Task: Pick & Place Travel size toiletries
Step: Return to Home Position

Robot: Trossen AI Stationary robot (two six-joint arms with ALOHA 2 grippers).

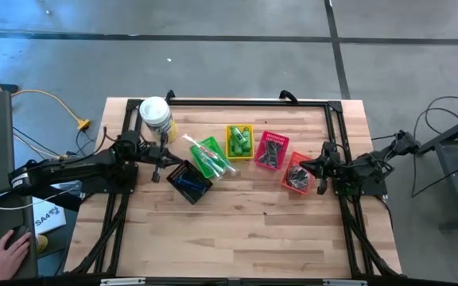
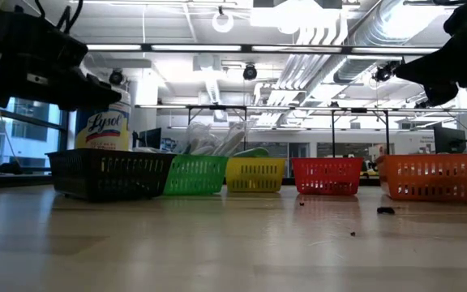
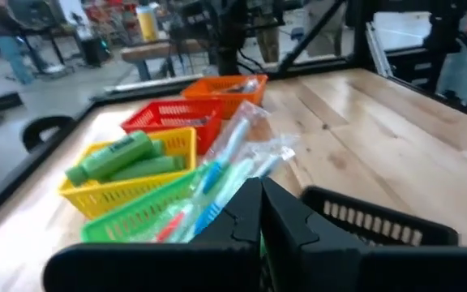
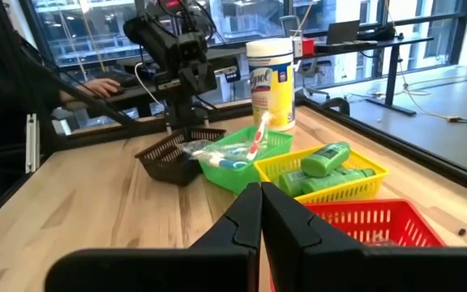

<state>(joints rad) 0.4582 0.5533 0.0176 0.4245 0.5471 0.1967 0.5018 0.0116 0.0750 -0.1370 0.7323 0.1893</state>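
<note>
Two robot arms hang over a wooden bench (image 1: 237, 230). The left gripper (image 1: 162, 164), near the bench's left edge, hovers just beside the black basket (image 2: 108, 174). Its fingers (image 3: 246, 219) are pressed together with nothing between them. The right gripper (image 1: 319, 170), near the right edge, hovers over the orange basket (image 2: 433, 177), likewise closed and empty.

Five baskets run in a loose arc across the bench's middle, from the left edge toward the right. Blue-handled razors (image 1: 188, 183) lie in the black one. Clear-wrapped toothbrushes (image 3: 233, 154) stick out of the green basket (image 2: 194, 174). Green mini bottles (image 4: 327, 158) are piled in the yellow basket (image 2: 254, 173). Black combs (image 1: 271, 152) fill the red basket (image 2: 326, 175), and dark mesh bundles (image 1: 298, 178) fill the orange one.

A white-lidded wipes tub (image 1: 156, 114) stands upright near the bench's far left corner, behind the black basket. A person's hand (image 1: 8, 248) rests beyond the left edge.
</note>
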